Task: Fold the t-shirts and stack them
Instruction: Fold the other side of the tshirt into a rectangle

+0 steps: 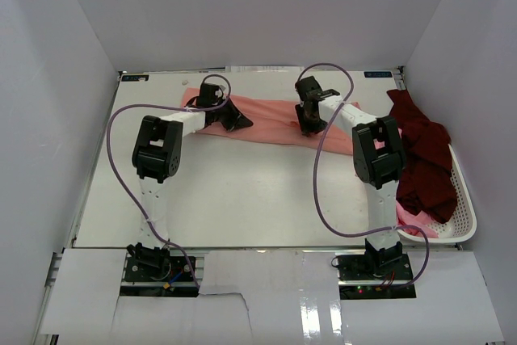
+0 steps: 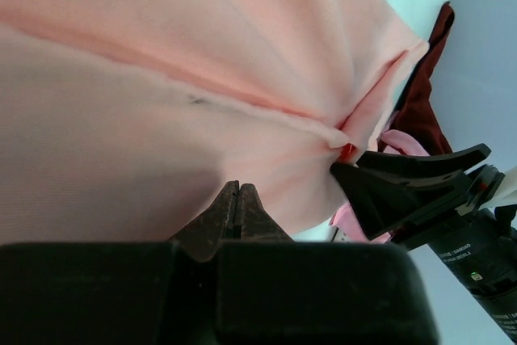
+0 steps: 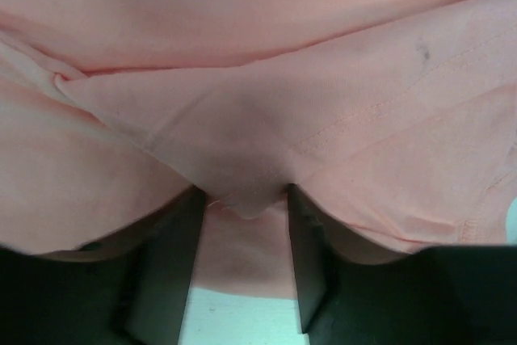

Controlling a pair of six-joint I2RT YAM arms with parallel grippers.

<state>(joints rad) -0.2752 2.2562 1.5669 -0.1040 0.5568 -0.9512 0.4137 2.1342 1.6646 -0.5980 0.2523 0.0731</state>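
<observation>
A salmon-pink t-shirt (image 1: 271, 119) lies stretched in a band across the far part of the table. My left gripper (image 1: 234, 121) is at the shirt's left end. In the left wrist view its jaws (image 2: 237, 187) are pressed together with the pink cloth (image 2: 161, 78) at their tips. My right gripper (image 1: 307, 125) stands over the shirt's right part. In the right wrist view its fingers (image 3: 242, 199) are apart, and a drooping fold of the shirt (image 3: 283, 38) hangs between them. A dark maroon t-shirt (image 1: 424, 159) is heaped in the basket, with a lighter pink one (image 1: 412, 220) under it.
The white slotted basket (image 1: 464, 199) stands at the table's right edge. White walls close in the back and both sides. A bare table top (image 1: 242, 191) lies between the shirt and the arm bases. Purple cables loop over both arms.
</observation>
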